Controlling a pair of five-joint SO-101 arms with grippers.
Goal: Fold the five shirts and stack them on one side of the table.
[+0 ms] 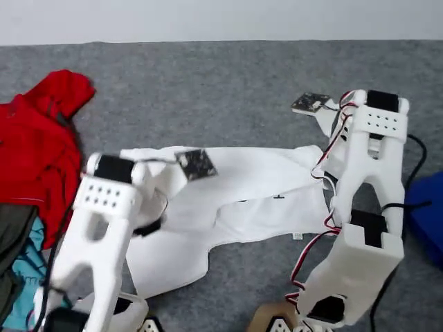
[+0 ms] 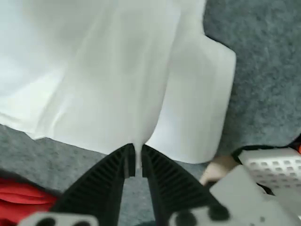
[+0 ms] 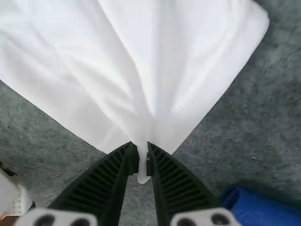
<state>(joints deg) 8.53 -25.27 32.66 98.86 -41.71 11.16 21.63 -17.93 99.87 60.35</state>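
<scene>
Clenched on a thin fold of white cloth, the left pincer (image 2: 135, 162) is seen closest to its wrist camera, its black ribbed jaws nearly shut with only fabric between them. The right pincer (image 3: 139, 160) is likewise clamped on a pleat of the same white shirt (image 1: 256, 187), with a small nub of cloth squeezed out past the jaws. The white shirt is spread, somewhat rumpled, on the grey counter (image 1: 208, 76), and its long axis is laid side to side from one pincer to the other. The left arm (image 1: 104, 221) is stationed at the shirt's left end and the right arm (image 1: 367, 207) at its right end, so that from each pincer the cloth is fanned away toward the other. A lobe of the shirt is seen reaching from the left end toward the arms' bases. Beyond the shirt's left end a red hooded garment (image 1: 41, 138) is heaped, with a dark grey piece (image 1: 14, 235) and a teal one (image 1: 28, 273) beside it. Off the shirt's right end a blue cloth (image 1: 426, 214) is found. A fold of the white shirt is judged to be in hand. As both ends are gripped, neither arm is favoured, and both pincers would probably need to be carried together across the short axis.
</scene>
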